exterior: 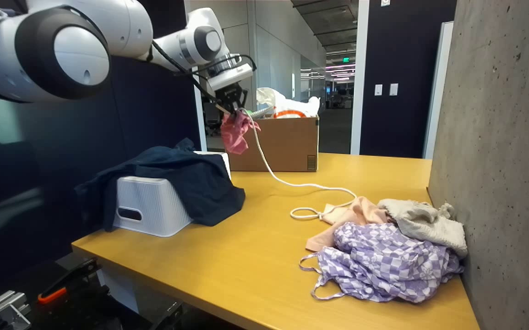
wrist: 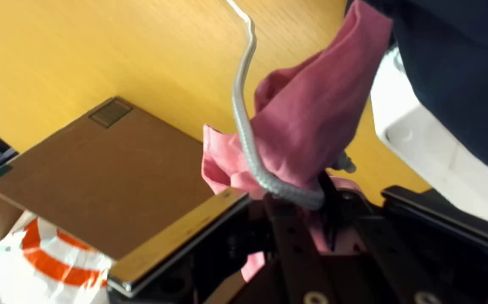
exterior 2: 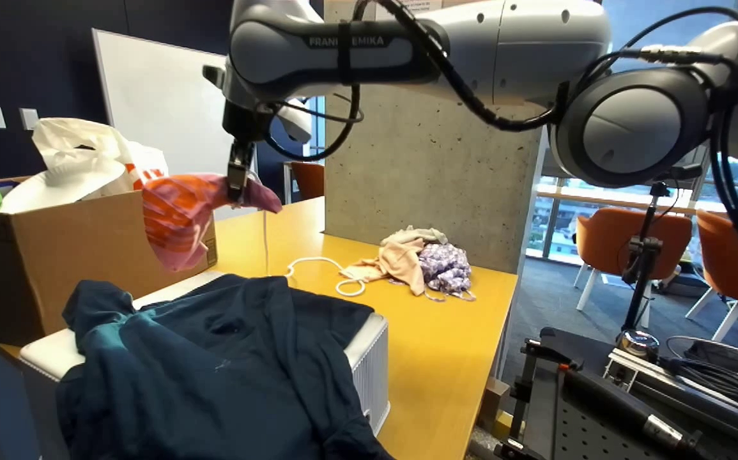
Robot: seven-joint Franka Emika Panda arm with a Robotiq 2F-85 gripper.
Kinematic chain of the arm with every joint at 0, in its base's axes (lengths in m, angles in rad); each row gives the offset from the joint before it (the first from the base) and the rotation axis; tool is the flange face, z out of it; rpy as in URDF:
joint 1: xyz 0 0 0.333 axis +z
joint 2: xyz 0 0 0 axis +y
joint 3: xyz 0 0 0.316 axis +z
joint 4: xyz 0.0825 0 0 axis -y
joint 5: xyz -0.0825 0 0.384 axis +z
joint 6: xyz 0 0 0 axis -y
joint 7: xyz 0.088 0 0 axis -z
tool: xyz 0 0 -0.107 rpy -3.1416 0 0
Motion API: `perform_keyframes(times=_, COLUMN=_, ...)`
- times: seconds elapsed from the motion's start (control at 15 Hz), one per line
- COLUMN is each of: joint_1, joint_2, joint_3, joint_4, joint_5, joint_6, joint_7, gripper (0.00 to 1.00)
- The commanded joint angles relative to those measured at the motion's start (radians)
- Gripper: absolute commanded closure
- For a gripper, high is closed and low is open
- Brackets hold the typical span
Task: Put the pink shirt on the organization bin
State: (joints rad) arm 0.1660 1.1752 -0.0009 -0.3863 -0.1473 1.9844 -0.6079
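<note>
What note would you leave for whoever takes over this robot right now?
Fingers: closed on the pink shirt, held in the air; a white cord, apparently caught too, runs down to the table.
Target, probably: the white bin on the table, with a dark blue garment draped over it.
Done: the shirt is gripped and off the table.
Left: carry it over the bin, lower it, open the fingers; watch that the cord doesn't drag.

Yellow table (exterior: 232,256), on it a cardboard box (exterior: 287,144), white bin (exterior: 159,201), looped white cord (exterior: 312,185), heaped clothes (exterior: 385,256)
</note>
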Motion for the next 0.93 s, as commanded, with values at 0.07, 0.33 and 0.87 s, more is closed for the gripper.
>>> perform_keyframes(times=0.07, joint_1=0.099, joint_2=-0.117, joint_3=-0.062, joint_4=-0.002, joint_5=-0.064, joint_6=-0.02, joint_7=0.174, gripper=0.95)
perform_keyframes(times=0.33, joint_1=0.17, joint_2=-0.207, joint_3=-0.146, joint_4=0.001, joint_5=-0.147, joint_6=-0.106, joint_7=0.37, gripper=0.95)
perform_keyframes(times=0.87, joint_1=0.24, joint_2=-0.266, joint_3=-0.192, joint_4=-0.003, joint_5=-0.204, joint_6=-0.339, joint_7=0.617, gripper=0.95)
